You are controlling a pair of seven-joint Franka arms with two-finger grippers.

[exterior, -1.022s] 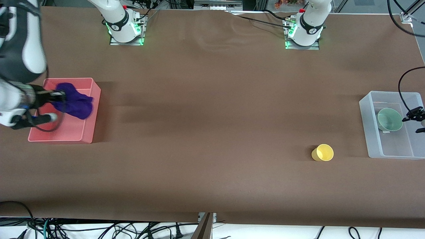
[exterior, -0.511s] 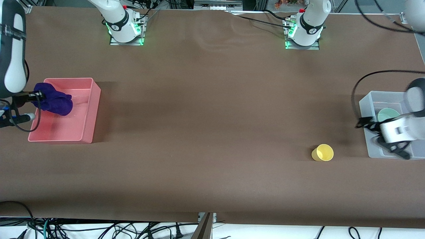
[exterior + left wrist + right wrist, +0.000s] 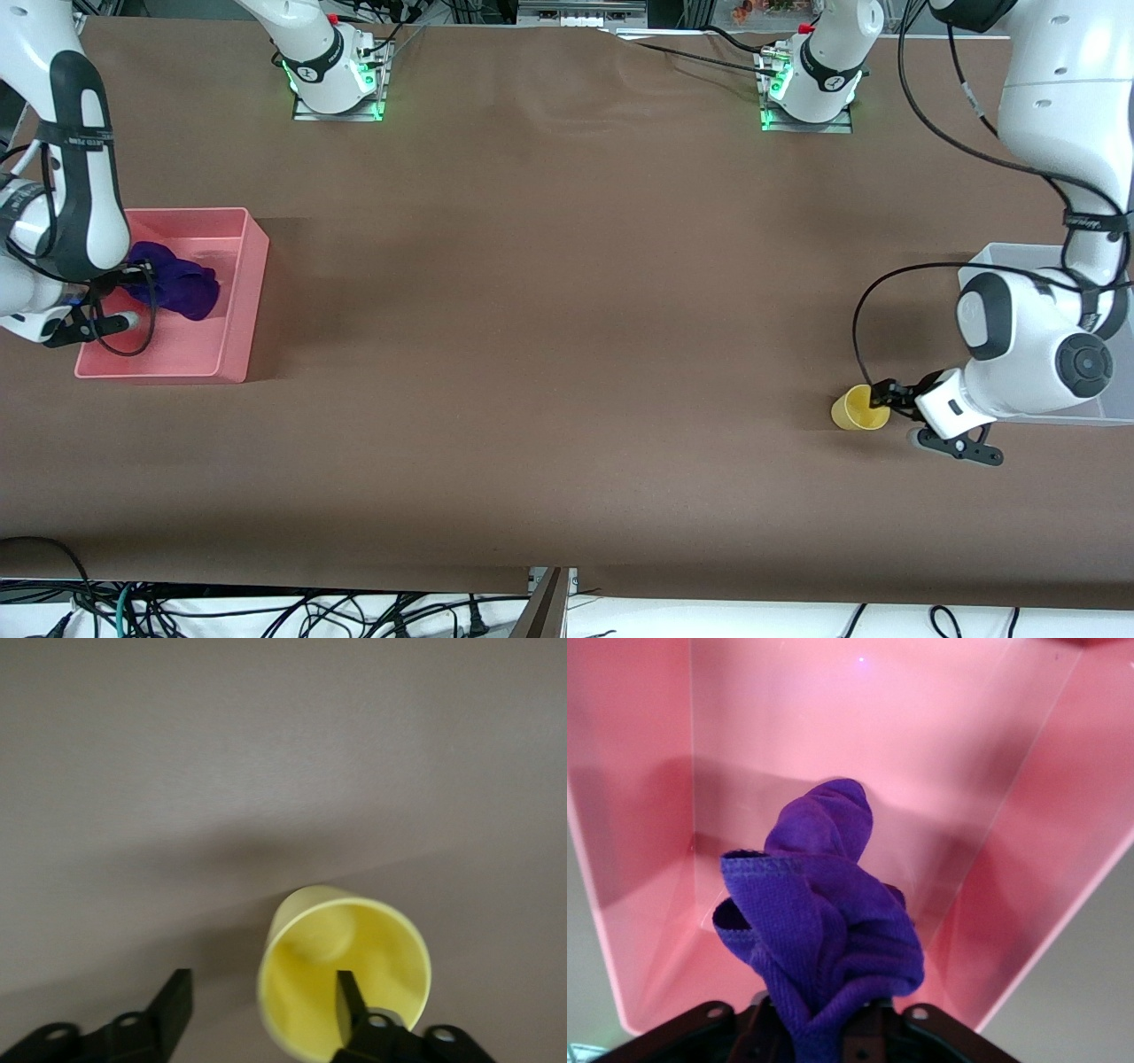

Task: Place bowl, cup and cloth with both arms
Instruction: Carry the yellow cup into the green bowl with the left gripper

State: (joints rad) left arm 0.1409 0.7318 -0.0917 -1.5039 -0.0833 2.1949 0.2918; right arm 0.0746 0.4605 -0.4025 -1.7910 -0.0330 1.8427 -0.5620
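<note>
The yellow cup [image 3: 858, 409] stands on the brown table, nearer the front camera than the clear bin. My left gripper [image 3: 877, 399] is open at its rim. In the left wrist view the cup [image 3: 354, 948] has one finger [image 3: 348, 997] inside it and the other finger [image 3: 174, 1001] outside, so my left gripper [image 3: 261, 1005] straddles the cup wall. My right gripper [image 3: 120, 285] is shut on the purple cloth [image 3: 182, 291] and holds it over the pink bin [image 3: 257, 266]. In the right wrist view the cloth [image 3: 824, 930] bunches out of my right gripper [image 3: 819, 1036]. The bowl is hidden by the left arm.
The clear plastic bin [image 3: 979, 261] stands at the left arm's end of the table, mostly covered by the left arm. The pink bin's walls [image 3: 833, 726] surround the hanging cloth. Black cables loop from both wrists.
The left arm swung from over the clear bin down to the yellow cup and now hides the bowl. The right gripper shifted the cloth a little within the pink bin's area.
</note>
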